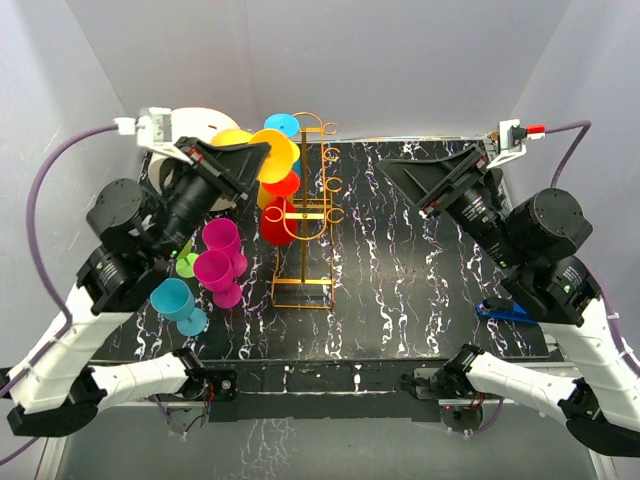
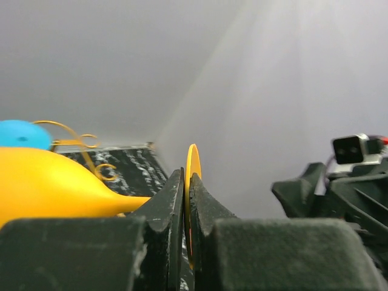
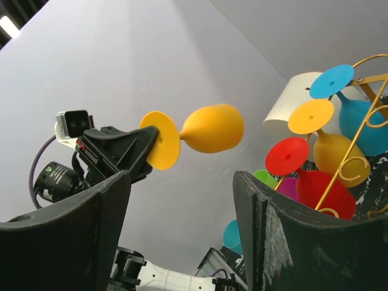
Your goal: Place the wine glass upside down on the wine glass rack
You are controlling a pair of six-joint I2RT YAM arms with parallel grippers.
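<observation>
We note black marbled table (image 1: 400, 290), white walls close on three sides. Left claw (image 2: 187, 177) pinches yellow wine glass (image 3: 212, 128) by foot, aloft beside wine glass rack (image 1: 305, 215). Right claw (image 3: 182, 176) wide over bare surface right of rack.

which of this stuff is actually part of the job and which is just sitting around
In the job: yellow wine glass, left gripper clamped on its foot, wine glass rack.
Lying about: magenta glasses, cyan glass, cream container, small blue object.
</observation>
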